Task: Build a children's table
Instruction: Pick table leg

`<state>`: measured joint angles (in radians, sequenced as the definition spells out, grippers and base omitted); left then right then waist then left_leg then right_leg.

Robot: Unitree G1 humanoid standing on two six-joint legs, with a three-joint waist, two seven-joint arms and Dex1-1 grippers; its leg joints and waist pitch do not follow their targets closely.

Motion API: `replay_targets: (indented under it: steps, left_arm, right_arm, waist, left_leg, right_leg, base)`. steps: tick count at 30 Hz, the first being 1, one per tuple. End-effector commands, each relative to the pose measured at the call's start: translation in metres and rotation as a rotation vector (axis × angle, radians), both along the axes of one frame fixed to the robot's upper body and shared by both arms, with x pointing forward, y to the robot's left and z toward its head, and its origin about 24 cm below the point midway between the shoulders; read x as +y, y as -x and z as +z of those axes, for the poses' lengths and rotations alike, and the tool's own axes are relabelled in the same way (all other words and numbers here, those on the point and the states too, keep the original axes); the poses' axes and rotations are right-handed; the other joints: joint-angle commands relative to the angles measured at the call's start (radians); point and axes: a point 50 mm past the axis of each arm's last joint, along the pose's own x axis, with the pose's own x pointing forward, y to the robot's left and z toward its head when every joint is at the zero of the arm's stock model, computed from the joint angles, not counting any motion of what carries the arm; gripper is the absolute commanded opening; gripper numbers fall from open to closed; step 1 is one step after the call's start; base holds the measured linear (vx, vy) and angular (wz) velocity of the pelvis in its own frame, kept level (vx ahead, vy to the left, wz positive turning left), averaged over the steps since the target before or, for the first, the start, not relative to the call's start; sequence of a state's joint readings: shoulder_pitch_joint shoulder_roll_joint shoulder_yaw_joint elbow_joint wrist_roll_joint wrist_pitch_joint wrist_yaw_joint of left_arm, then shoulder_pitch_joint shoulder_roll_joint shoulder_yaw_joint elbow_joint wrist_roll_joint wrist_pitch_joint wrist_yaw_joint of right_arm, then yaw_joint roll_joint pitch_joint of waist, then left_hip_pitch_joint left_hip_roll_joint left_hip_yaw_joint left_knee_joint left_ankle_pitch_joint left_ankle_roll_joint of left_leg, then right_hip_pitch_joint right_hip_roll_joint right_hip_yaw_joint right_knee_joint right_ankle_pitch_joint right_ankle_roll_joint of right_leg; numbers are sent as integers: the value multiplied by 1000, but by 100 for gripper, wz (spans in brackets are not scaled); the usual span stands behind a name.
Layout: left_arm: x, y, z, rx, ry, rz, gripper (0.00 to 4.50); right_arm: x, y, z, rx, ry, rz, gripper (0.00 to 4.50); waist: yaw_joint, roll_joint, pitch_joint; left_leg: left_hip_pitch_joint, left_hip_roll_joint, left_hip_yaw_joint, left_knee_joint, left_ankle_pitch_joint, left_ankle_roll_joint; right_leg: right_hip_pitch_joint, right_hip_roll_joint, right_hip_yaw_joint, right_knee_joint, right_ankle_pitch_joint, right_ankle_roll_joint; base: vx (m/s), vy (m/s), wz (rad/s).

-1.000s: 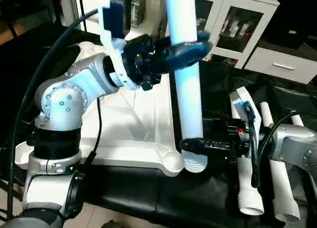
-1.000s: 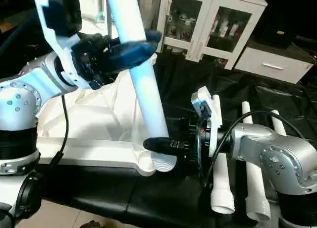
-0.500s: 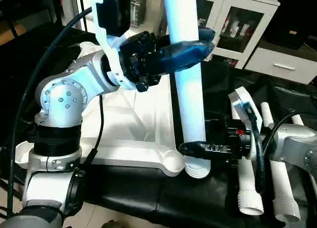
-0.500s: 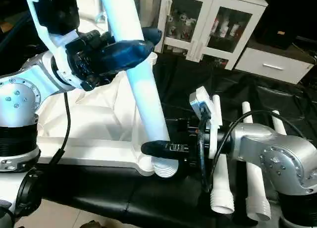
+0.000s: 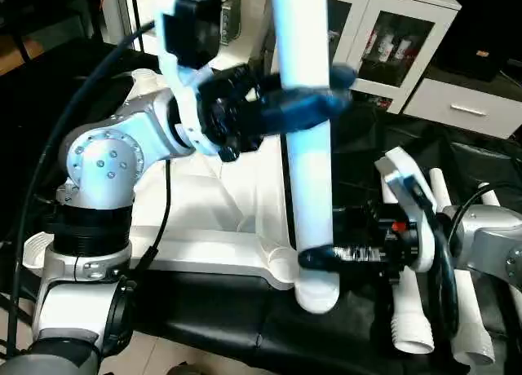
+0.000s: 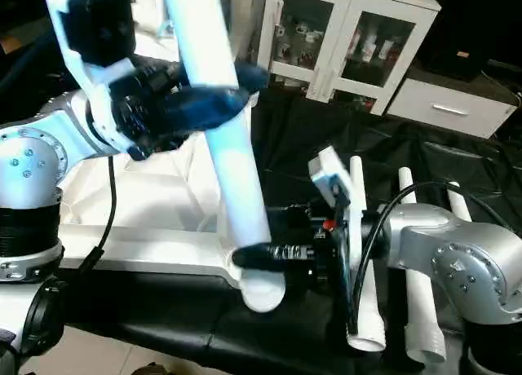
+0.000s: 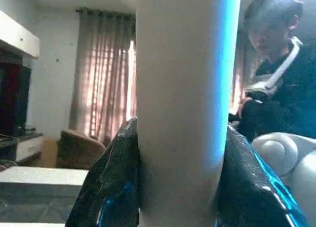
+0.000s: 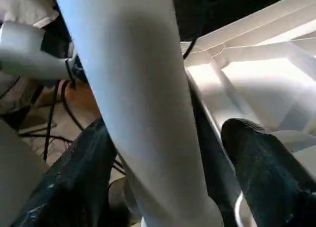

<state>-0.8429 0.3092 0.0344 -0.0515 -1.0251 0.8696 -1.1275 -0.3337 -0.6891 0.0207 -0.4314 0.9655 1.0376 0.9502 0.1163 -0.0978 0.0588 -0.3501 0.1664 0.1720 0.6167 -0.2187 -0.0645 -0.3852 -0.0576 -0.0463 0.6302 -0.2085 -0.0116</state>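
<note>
The children's table top (image 5: 204, 204) lies upside down on black cloth, ribs up, with a round corner socket (image 5: 280, 263) at its near right corner. A long white tube leg (image 5: 311, 171) stands almost upright, its lower end (image 5: 316, 293) just in front of and to the right of that socket. My left gripper (image 5: 306, 106) is shut on the leg high up, and its fingers (image 7: 113, 182) press both sides. My right gripper (image 5: 320, 257) straddles the leg near its lower end. One finger (image 8: 74, 187) lies against the tube and the other (image 8: 261, 172) stands apart from it.
Three spare legs (image 5: 408, 310) (image 6: 416, 310) lie side by side on the black cloth under my right forearm. A white glass-door cabinet (image 5: 383, 41) stands behind. A person (image 7: 276, 64) sits beyond the leg in the left wrist view.
The leg's lower end has dropped lower and nearer, just past the corner socket. My right gripper's fingers have drawn in around it. The left grip is unchanged.
</note>
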Motion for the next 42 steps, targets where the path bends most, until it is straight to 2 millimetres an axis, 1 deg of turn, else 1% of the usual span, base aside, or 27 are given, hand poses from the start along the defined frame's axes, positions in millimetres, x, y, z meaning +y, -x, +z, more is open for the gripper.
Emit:
replay_targets:
  steps: [1, 3, 4, 6, 8, 11, 13, 17, 19, 21, 22, 23, 25, 27, 29, 31, 32, 34, 36, 37, 38, 39, 40, 42]
  left_arm:
    - [-9, 3, 5, -26, -21, -42, 168]
    - [-11, 2, 4, -27, -23, -44, 168]
    - [-12, 2, 4, -26, -26, -43, 168]
    - [-13, 2, 3, -26, -28, -42, 168]
    - [-14, 1, 3, -24, -30, -37, 168]
    - [-14, -1, 3, -23, -26, -21, 168]
    - [-15, -2, 3, -22, -23, -17, 168]
    - [-15, -5, 3, -13, -31, 14, 168]
    - [-14, -10, 2, 33, -50, 49, 168]
    - [-11, -17, 1, 112, -51, 89, 168]
    - [-10, -18, 2, 119, -46, 92, 224]
    - [-8, -18, 1, 116, -50, 94, 238]
    - [-5, -19, -1, 112, -70, 104, 241]
    - [-4, -21, -3, 120, -82, 134, 259]
    - [-3, -23, -3, 122, -85, 156, 279]
    - [-2, -25, -4, 122, -93, 191, 282]
    - [-1, -26, -4, 122, -91, 218, 290]
    - [3, -35, -4, 115, -93, 365, 321]
    - [5, -45, -5, 137, -101, 518, 323]
    - [5, -45, -5, 137, -101, 518, 326]
    - [6, -49, -5, 156, -108, 574, 336]
    - [5, -47, -6, 195, -115, 603, 352]
    - [4, -45, -6, 201, -114, 597, 363]
    - [1, -38, -6, 210, -111, 584, 365]
  right_arm:
    - [-1, 1, -5, -17, 59, 0, 320]
    - [-1, 1, -8, -21, 74, 2, 295]
    - [1, 2, -9, -25, 84, 6, 290]
    - [1, 2, -10, -26, 86, 7, 285]
    - [2, 3, -11, -29, 91, 10, 255]
    - [3, 4, -13, -34, 101, 13, 245]
    - [4, 3, -15, -35, 102, 11, 213]
    - [5, 2, -14, -42, 81, -1, 202]
    - [5, 1, -12, -45, 64, -10, 199]
    - [4, -1, -10, -51, 54, -20, 197]
    - [3, -1, -10, -53, 51, -22, 195]
    - [3, -1, -9, -55, 47, -26, 193]
    - [1, -2, -7, -58, 36, -34, 190]
    - [1, -3, -6, -64, 31, -43, 189]
    - [0, -4, -6, -72, 32, -55, 188]
    - [0, -7, -5, -91, 39, -80, 188]
    - [0, -10, -5, -108, 51, -112, 188]
    - [-1, -23, -8, -163, 112, -223, 188]
    - [-2, -30, -10, -197, 153, -282, 188]
    - [-2, -30, -10, -197, 153, -282, 188]
    - [-2, -31, -10, -205, 160, -293, 188]
    - [0, -36, -11, -222, 177, -345, 188]
    - [0, -38, -11, -226, 180, -359, 187]
    - [1, -42, -10, -239, 189, -391, 187]
  waist:
    - [3, 9, -59]
    - [3, 11, -58]
    - [2, 12, -59]
    - [2, 10, -59]
    - [1, 11, -60]
    - [2, 11, -60]
    - [2, 12, -61]
    - [2, 12, -60]
    - [2, 13, -62]
    - [3, 13, -63]
    - [3, 13, -61]
    - [4, 13, -61]
    - [2, 13, -61]
    - [2, 15, -62]
    - [1, 15, -61]
    - [1, 19, -62]
    - [1, 19, -62]
    - [0, 25, -63]
    - [-4, 21, -63]
    - [-1, 21, -62]
    - [0, 19, -62]
    - [1, 20, -65]
    - [-1, 19, -65]
    - [-2, 20, -66]
  left_leg:
    - [7, 64, -19, -75, -47, -30]
    - [6, 65, -20, -76, -44, -32]
    - [6, 65, -20, -75, -44, -31]
    - [6, 64, -21, -75, -45, -31]
    - [6, 65, -21, -75, -37, -29]
    - [6, 64, -21, -74, -37, -24]
    - [7, 65, -21, -74, -38, -25]
    - [7, 65, -21, -74, -42, -23]
    - [8, 63, -20, -72, -40, -21]
    - [7, 62, -20, -70, -38, -23]
    - [6, 62, -21, -71, -41, -22]
    - [5, 63, -22, -72, -43, -24]
    - [6, 64, -23, -73, -39, -22]
    - [7, 64, -22, -73, -37, -25]
    - [7, 64, -22, -73, -43, -25]
    - [7, 65, -22, -73, -46, -31]
    - [9, 65, -23, -74, -44, -34]
    - [7, 65, -24, -74, -46, -44]
    - [6, 65, -24, -74, -53, -58]
    - [9, 63, -23, -72, -57, -55]
    - [8, 63, -22, -73, -54, -52]
    - [7, 65, -24, -72, -41, -51]
    - [5, 63, -24, -71, -27, -51]
    - [6, 65, -25, -71, -13, -50]
  right_leg:
    - [50, -92, 53, -64, -95, -200]
    - [50, -91, 53, -64, -93, -199]
    - [51, -92, 53, -63, -88, -200]
    - [52, -93, 53, -64, -91, -200]
    - [52, -91, 53, -61, -73, -204]
    - [52, -92, 53, -61, -67, -210]
    - [52, -92, 53, -60, -65, -213]
    - [52, -91, 53, -59, -60, -218]
    - [50, -90, 52, -58, -52, -222]
    - [53, -91, 52, -57, -44, -227]
    - [54, -91, 53, -59, -49, -227]
    - [55, -92, 52, -58, -53, -227]
    - [54, -91, 52, -58, -54, -223]
    - [53, -91, 51, -58, -49, -223]
    - [53, -91, 52, -59, -54, -222]
    - [53, -91, 51, -60, -51, -222]
    - [51, -91, 51, -59, -46, -222]
    - [52, -92, 51, -57, -40, -225]
    - [54, -91, 50, -59, -49, -220]
    - [55, -92, 52, -62, -61, -212]
    - [55, -92, 53, -61, -60, -210]
    - [56, -92, 52, -56, -36, -211]
    - [56, -91, 50, -54, -10, -220]
    - [56, -91, 50, -50, 14, -227]
  base:
    - [0, 0, 0]
    - [0, 0, 0]
    - [0, 0, 0]
    - [0, 0, 0]
    - [0, 0, 0]
    - [0, 0, 0]
    - [0, 0, 0]
    - [0, 0, 0]
    - [0, 0, 0]
    - [0, 0, 0]
    - [0, 0, 0]
    - [0, 0, 0]
    - [0, 0, 0]
    - [0, 0, 0]
    - [0, 0, 0]
    - [0, 0, 0]
    - [0, 0, 0]
    - [0, 0, 0]
    - [0, 0, 0]
    - [0, 0, 0]
    - [0, 0, 0]
    - [0, 0, 0]
    - [0, 0, 0]
    - [0, 0, 0]
